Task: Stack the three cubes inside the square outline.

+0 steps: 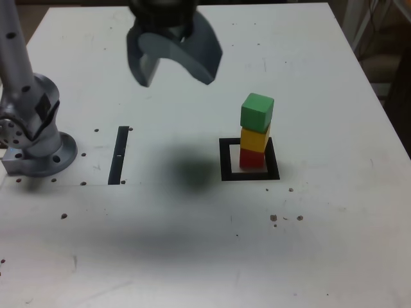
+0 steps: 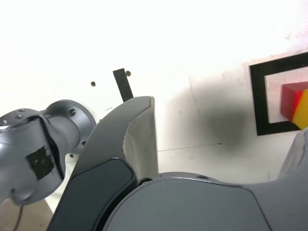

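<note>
Three small solid-coloured cubes stand in one stack on the white table (image 1: 321, 244): one red cube (image 1: 252, 158) at the bottom, one yellow cube (image 1: 255, 138) on it, and one green cube (image 1: 257, 111) on top. The green one sits slightly turned and shifted toward the exterior view's right against the yellow one beneath it. The stack rests inside the single square outline (image 1: 226, 160), a thick black frame with a pale centre, lying flat on the table to the exterior view's right of middle. The red cube stands on the pale centre, close to the frame's near side, with a strip of the centre bare behind it.

The one grey gripper (image 1: 174, 74) hangs above the table near the top of the exterior view, well to the exterior view's left of the stack and apart from it. Its two curved jaws are spread wide and there is nothing between them; it holds no cube. A soft dark shadow lies on the table between the outline and the one thin black straight strip (image 1: 119, 155), which lies flat beside the arm's round grey base (image 1: 38, 154) at the exterior view's left.

In the wrist view one grey jaw fills the foreground, and beyond it a corner of the square outline (image 2: 260, 106) shows with parts of the red cube (image 2: 288, 100) and yellow cube (image 2: 303, 111) at the picture's edge; the green cube is out of that view. The black strip (image 2: 122, 84) and the base (image 2: 33, 154) also show there
</note>
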Robot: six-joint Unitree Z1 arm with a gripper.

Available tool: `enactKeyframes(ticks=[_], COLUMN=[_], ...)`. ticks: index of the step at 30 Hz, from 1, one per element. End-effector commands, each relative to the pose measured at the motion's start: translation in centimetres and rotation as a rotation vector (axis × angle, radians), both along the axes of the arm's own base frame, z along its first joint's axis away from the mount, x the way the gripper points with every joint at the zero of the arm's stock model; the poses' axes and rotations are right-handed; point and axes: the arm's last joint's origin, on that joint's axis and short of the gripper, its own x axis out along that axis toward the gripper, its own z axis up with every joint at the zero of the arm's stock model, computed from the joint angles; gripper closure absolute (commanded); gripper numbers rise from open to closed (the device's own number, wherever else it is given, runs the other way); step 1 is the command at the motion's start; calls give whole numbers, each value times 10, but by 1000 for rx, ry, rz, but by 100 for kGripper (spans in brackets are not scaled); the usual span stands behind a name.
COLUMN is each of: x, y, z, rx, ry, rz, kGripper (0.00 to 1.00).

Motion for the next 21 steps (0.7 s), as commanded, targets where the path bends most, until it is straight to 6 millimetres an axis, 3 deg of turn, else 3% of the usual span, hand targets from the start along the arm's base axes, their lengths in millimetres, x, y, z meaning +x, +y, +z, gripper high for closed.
enactKeyframes(ticks=[1,13,21], x=[-11,-63,-75], y=[3,7,5], z=[-5,-45,-77], rx=[-9,-90,-158], ry=[-6,22,45], rz=[22,143,162], kGripper=[0,1,1])
